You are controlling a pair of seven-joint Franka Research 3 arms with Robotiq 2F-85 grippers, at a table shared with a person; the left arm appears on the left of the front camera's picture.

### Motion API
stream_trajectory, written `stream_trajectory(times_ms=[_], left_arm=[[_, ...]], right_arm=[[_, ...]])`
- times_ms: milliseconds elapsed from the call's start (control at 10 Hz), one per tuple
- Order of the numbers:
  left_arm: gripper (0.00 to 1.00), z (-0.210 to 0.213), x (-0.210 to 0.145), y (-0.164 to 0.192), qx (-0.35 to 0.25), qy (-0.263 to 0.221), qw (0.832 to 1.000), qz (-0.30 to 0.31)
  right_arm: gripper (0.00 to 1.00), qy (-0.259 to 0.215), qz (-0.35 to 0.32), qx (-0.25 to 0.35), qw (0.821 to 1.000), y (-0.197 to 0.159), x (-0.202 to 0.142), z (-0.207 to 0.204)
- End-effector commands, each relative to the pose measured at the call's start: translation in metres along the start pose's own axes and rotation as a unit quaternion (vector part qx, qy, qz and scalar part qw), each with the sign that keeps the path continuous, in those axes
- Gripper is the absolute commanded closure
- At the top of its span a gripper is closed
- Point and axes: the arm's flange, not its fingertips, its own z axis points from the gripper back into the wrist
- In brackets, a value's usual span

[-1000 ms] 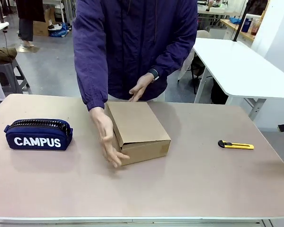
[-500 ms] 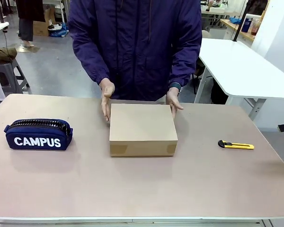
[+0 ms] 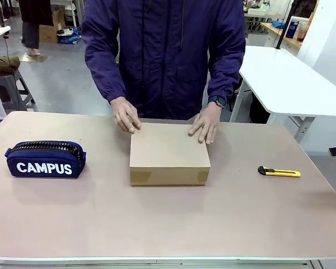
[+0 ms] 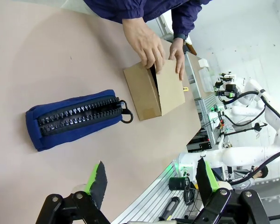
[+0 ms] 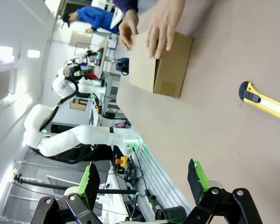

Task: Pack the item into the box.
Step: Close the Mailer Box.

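The nearly closed lid of the box (image 3: 169, 148) is hiding its inside, and the frame edge is cutting off the utility knife (image 5: 266, 101).

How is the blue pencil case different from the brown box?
The pencil case is dark blue with white letters and a black zip; the box is plain brown cardboard. The pencil case is long and rounded; the box is flat-topped with square corners, and bigger. Nobody touches the pencil case, but a person's two hands rest on the box's far edge. Both sit on the same table, and the box's lid is not quite closed.
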Motion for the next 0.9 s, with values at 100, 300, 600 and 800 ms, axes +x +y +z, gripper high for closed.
stream_trajectory(times_ms=[100, 300, 600, 800], left_arm=[[0.0, 0.0013, 0.0003, -0.0027, -0.006, -0.005, 1.0, -0.001], [0.0, 0.0013, 0.0003, -0.0027, -0.006, -0.005, 1.0, -0.001], [0.0, 0.0013, 0.0003, -0.0027, -0.006, -0.005, 1.0, -0.001], [0.0, 0.0013, 0.0003, -0.0027, -0.006, -0.005, 1.0, -0.001]], right_arm=[[0.0, -0.001, 0.012, 0.008, 1.0, 0.0, -0.0019, -0.0007], [0.0, -0.001, 0.012, 0.008, 1.0, 0.0, -0.0019, -0.0007], [0.0, -0.001, 0.012, 0.008, 1.0, 0.0, -0.0019, -0.0007], [0.0, -0.001, 0.012, 0.008, 1.0, 0.0, -0.0019, -0.0007]])
